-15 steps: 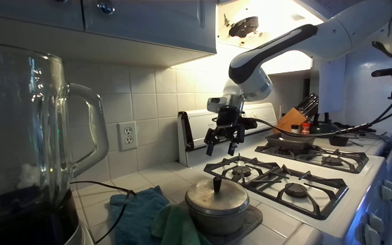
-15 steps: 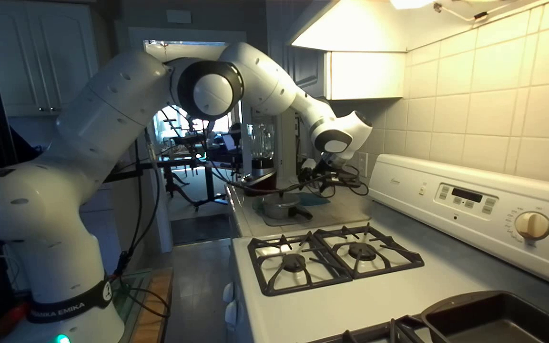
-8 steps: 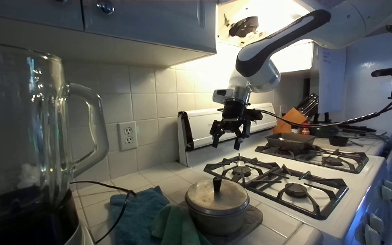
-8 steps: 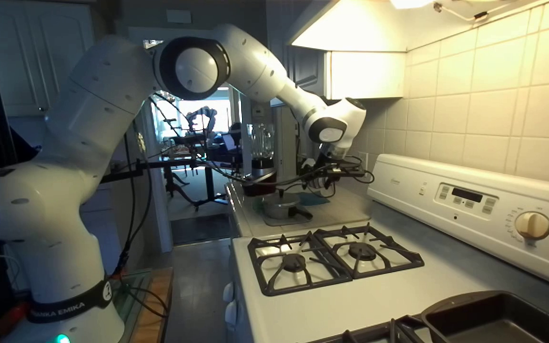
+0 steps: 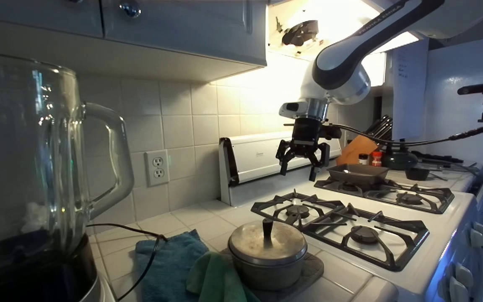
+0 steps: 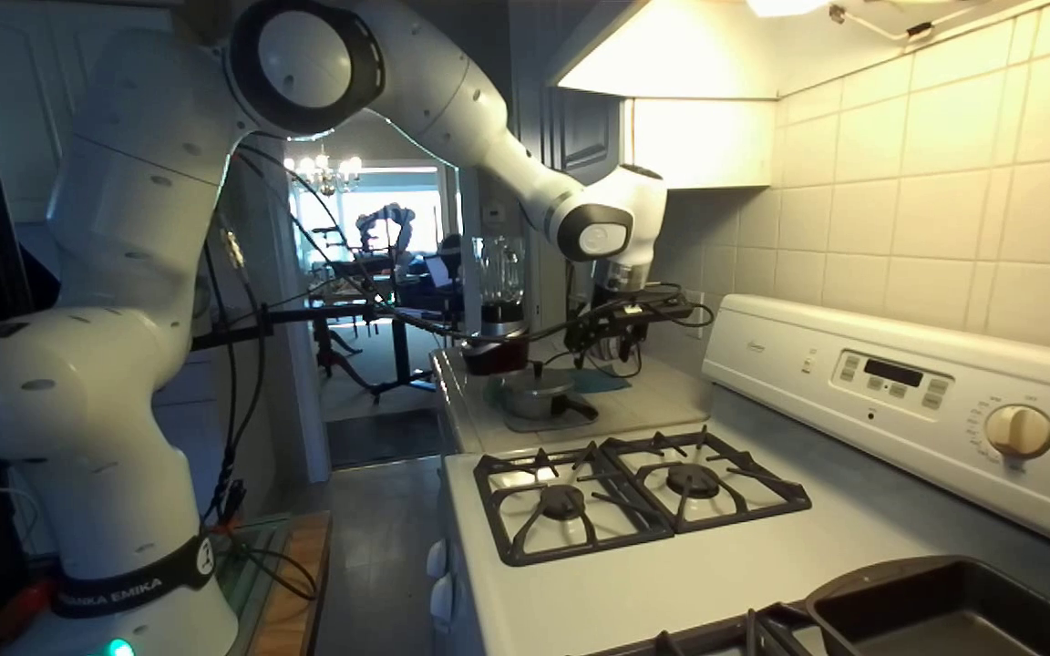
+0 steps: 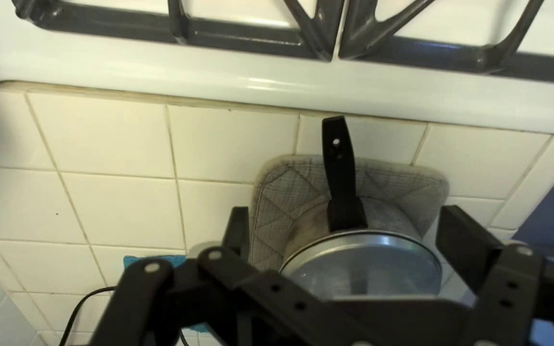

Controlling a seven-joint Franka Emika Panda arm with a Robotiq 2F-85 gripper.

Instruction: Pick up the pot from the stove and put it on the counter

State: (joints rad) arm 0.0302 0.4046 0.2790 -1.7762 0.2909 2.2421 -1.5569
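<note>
The placing step looks done: your round silver-grey metal pot (image 5: 263, 268) stands on a grey quilted mat (image 7: 279, 204) over the whitish tiled counter (image 7: 113, 206), the white gas stove (image 6: 698, 574) just beside the pot. Your black gripper (image 5: 298, 171), jaws apart and empty, hangs higher, well clear of the pot; next, probably just retreat. Count one pot, one mat, four black burners (image 5: 364, 234) and, by the pot, seemingly two cloths (image 5: 174, 262), though they overlap.

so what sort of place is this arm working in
A kitchen, probably in a home: it has a white gas stove, a blender and, further back, a chandelier.
</note>
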